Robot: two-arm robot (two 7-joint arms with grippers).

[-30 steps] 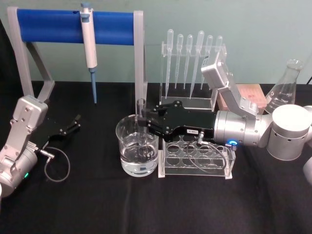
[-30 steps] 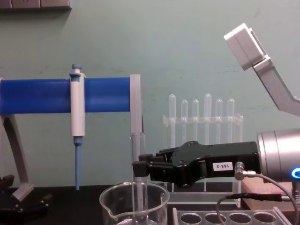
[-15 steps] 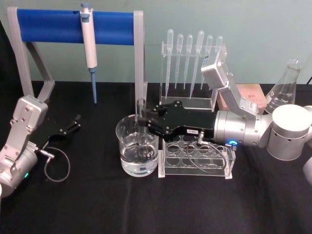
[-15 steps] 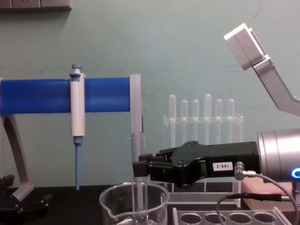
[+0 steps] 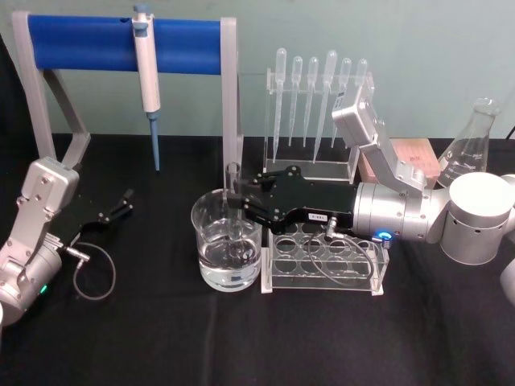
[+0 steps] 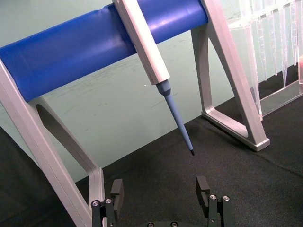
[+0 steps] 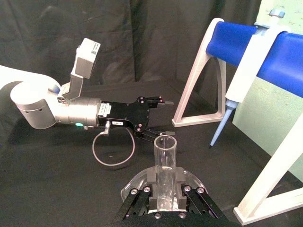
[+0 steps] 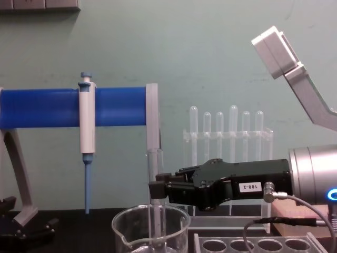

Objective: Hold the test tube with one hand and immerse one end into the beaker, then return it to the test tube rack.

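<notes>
Glass in glass: the test tube stands upright with its rounded lower end down in the beaker, apparently under the water, and its open rim above the beaker's rim. The right gripper reaches in from the right and is clamped on the tube's middle. The rim sticks up above the fingers and the wetted end hangs below them.

I judge the dipping step to be in hand or just met. The next move calls for a straight lift until the tube's bottom clears the beaker's rim. Then comes a short carry right to the test tube rack, just beside the beaker, and a plumb descent into one of its holes.

The left gripper lies parked on the black table at the left, fingers apart and empty.
</notes>
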